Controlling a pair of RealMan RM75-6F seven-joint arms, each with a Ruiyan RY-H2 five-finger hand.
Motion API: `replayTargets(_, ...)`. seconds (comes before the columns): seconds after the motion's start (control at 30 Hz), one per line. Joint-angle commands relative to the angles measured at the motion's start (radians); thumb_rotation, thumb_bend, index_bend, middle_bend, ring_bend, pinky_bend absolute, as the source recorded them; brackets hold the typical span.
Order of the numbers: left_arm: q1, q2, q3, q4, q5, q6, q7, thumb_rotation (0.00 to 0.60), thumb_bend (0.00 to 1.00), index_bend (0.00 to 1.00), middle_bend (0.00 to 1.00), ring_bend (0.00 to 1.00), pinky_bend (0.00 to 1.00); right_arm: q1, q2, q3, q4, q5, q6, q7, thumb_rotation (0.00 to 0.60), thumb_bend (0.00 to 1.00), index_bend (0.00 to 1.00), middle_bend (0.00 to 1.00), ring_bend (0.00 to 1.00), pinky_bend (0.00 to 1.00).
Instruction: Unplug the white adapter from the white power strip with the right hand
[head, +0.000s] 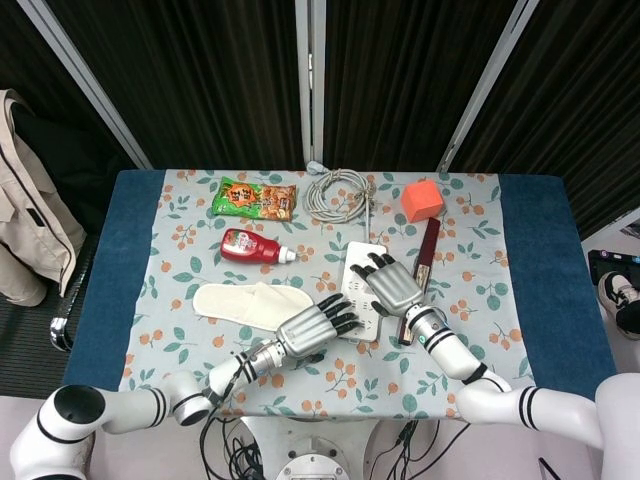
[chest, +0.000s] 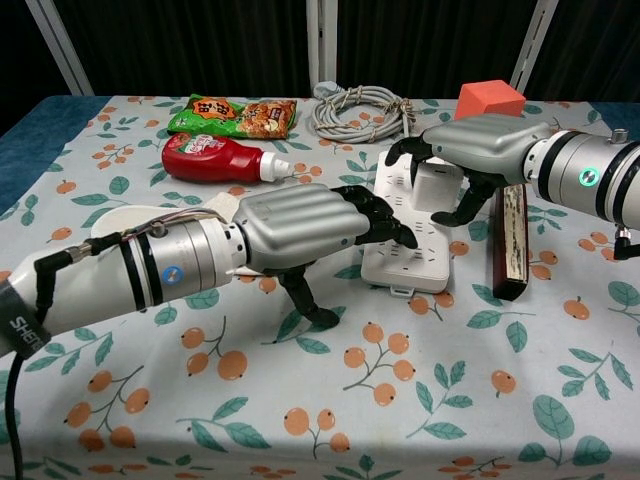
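Not yet unplugged: white adapter (chest: 437, 186) seated at far end of white power strip (chest: 405, 245), mid-table. Right hand (chest: 478, 150) draped over adapter, fingers curling down around it, thumb at its right side; firm grip or mere touch impossible to tell. Left hand (chest: 300, 225) spread, holding nothing, fingertips at strip's near left edge, probably to brace. Left to do: clamp and pull out. Underneath, floral tablecloth (head: 190, 270) over blue table (head: 110, 270); behind, dark curtains (head: 200, 80).

Both hands (head: 316, 327) (head: 393, 283) on white power strip (head: 356, 290).
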Motion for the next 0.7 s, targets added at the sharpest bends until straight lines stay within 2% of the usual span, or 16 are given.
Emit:
replayTargets(0.03,-0.003,-0.004,0.005,0.006,0.0,0.002,-0.003,0.6,0.07,0.13,0.14,0.05,0.04,0.002,-0.009,-0.003,0.012,0.002,-0.001,0.005,0.6,0.28,0.23,0.34,0.12,0.2)
replayTargets(0.2,-0.006,-0.009,0.012,0.017,-0.009,0.006,-0.018,0.6,0.07,0.13,0.14,0.05,0.04,0.003,-0.021,-0.004,0.035,-0.006,0.003,0.029,0.6,0.33,0.44,0.4,0.2,0.24)
replayTargets(0.27,-0.005,-0.013,0.016,0.024,-0.009,0.014,-0.032,0.6,0.07,0.13,0.14,0.05,0.04,-0.001,-0.029,-0.003,0.05,-0.02,0.012,0.052,0.6,0.36,0.54,0.44,0.26,0.26)
replayTargets(0.4,-0.008,-0.016,0.024,0.036,-0.012,0.014,-0.045,0.6,0.07,0.13,0.14,0.05,0.04,-0.01,-0.047,-0.007,0.087,-0.063,0.031,0.111,0.6,0.43,0.73,0.55,0.38,0.32)
replayTargets(0.5,-0.009,-0.017,0.029,0.042,-0.017,0.009,-0.052,0.6,0.07,0.13,0.14,0.05,0.04,-0.016,-0.057,-0.011,0.113,-0.093,0.041,0.152,0.6,0.45,0.81,0.61,0.43,0.35)
replayTargets(0.7,-0.012,-0.016,0.034,0.046,-0.029,0.002,-0.062,0.6,0.07,0.13,0.14,0.05,0.04,-0.029,-0.07,-0.018,0.151,-0.15,0.064,0.235,0.6,0.5,0.86,0.65,0.48,0.38)
